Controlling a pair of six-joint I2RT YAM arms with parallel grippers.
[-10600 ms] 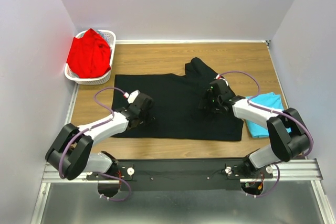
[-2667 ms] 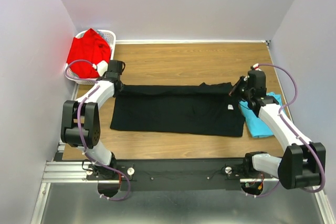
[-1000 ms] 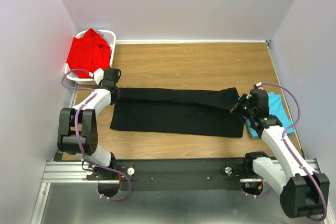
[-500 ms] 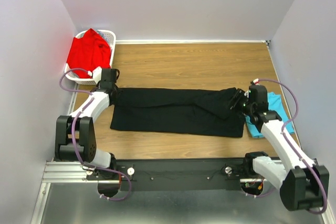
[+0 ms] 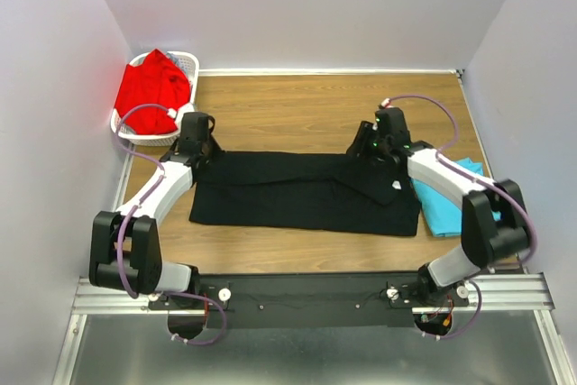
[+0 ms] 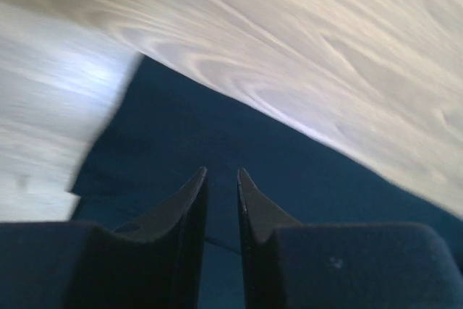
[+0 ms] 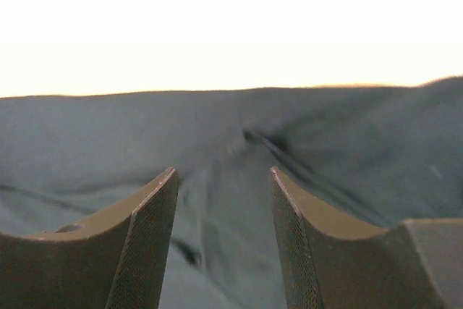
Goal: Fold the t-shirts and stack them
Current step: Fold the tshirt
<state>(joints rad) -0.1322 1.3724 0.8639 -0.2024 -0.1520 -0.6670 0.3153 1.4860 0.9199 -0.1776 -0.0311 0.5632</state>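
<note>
The black t-shirt lies on the table as a long folded band, its small white neck label showing near the right end. My left gripper hovers over the shirt's far left corner, its jaws a narrow gap apart with nothing between them; flat black cloth lies under the left gripper. My right gripper is open and empty over the rumpled far right part of the shirt, as the right wrist view shows. The turquoise t-shirt lies at the right. The red t-shirt fills the basket.
The white lattice basket stands at the table's far left corner. Bare wooden table lies beyond the black shirt. Grey walls close in on the left, back and right.
My right gripper let go of the shirt's right end and moved left and away to its far edge. The right end now lies folded over, label up. My left gripper shifted slightly right.
</note>
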